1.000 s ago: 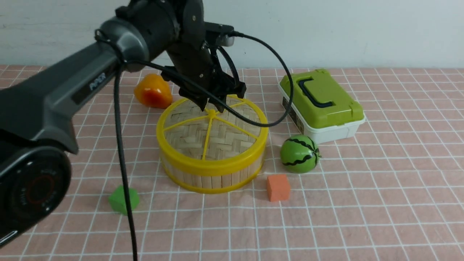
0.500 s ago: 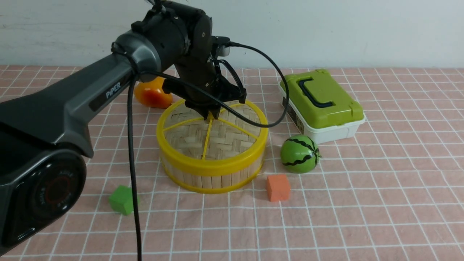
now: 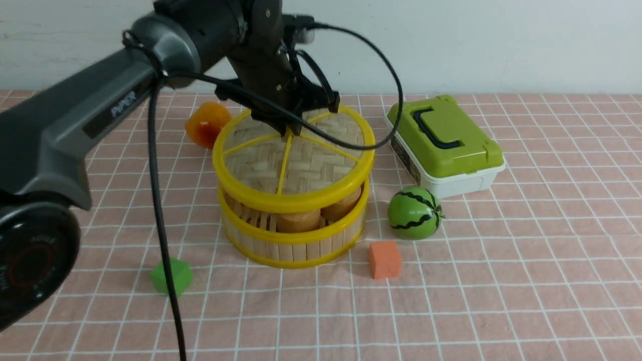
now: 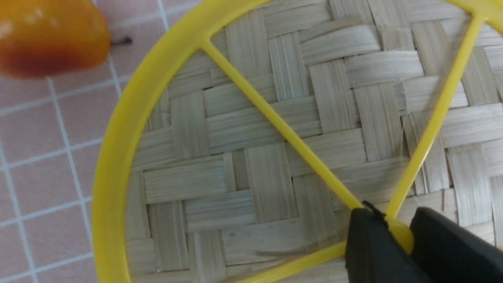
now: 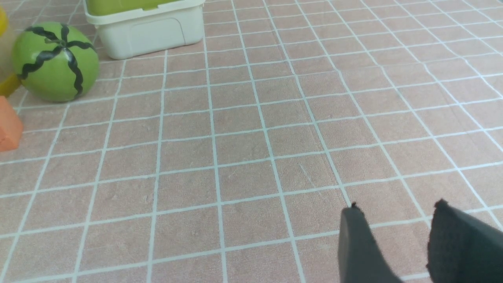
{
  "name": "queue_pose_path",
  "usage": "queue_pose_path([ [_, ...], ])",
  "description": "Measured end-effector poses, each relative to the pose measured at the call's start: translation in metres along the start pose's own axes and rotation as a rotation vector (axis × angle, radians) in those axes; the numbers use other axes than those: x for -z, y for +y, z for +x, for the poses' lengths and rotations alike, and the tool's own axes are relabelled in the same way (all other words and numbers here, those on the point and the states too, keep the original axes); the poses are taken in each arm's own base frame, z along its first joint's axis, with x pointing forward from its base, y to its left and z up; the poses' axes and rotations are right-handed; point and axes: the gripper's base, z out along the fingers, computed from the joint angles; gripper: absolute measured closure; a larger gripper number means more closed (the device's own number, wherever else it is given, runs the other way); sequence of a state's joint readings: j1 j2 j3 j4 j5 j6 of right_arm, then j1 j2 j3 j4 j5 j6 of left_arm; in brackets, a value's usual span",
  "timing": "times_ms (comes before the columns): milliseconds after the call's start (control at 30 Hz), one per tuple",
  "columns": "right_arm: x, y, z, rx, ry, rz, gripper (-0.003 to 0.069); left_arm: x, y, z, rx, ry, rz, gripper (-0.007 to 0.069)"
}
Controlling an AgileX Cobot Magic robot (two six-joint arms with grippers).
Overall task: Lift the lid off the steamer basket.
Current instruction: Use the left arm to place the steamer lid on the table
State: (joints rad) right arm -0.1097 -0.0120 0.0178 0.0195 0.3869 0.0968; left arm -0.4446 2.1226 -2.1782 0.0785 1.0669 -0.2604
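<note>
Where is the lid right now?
Front view, left of centre: the lid hangs above the steamer basket, pinched at its hub by the left gripper.

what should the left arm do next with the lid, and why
Probably lift a little higher before swinging aside. The left fingers pinch the hub of the lid, which hangs just above the steamer basket, directly over it, with only a narrow gap between the two yellow rims.

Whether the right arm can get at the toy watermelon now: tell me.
Probably yes: the right gripper is open and empty, and only bare cloth lies between it and the watermelon.
</note>
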Motion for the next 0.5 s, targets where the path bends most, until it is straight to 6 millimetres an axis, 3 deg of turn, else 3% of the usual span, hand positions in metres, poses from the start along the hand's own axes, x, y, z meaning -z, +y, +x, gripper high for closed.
queue_pose_path([
  [100,0.000,0.000,0.000,0.001,0.000,0.000,0.0418,0.063,0.026,-0.017,0.026,-0.125,-0.040,0.0519],
  [233,0.000,0.000,0.000,0.001,0.000,0.000,0.0418,0.092,0.079,-0.021,0.105,-0.143,-0.147,0.0519],
  [367,0.000,0.000,0.000,0.001,0.000,0.000,0.0418,0.095,0.142,-0.015,0.221,-0.092,-0.247,0.0519],
  [467,0.000,0.000,0.000,0.001,0.000,0.000,0.0418,0.075,0.170,-0.003,0.264,-0.045,-0.286,0.0519],
  [500,0.000,0.000,0.000,0.001,0.000,0.000,0.0418,0.072,0.172,-0.002,0.265,-0.040,-0.288,0.0519],
])
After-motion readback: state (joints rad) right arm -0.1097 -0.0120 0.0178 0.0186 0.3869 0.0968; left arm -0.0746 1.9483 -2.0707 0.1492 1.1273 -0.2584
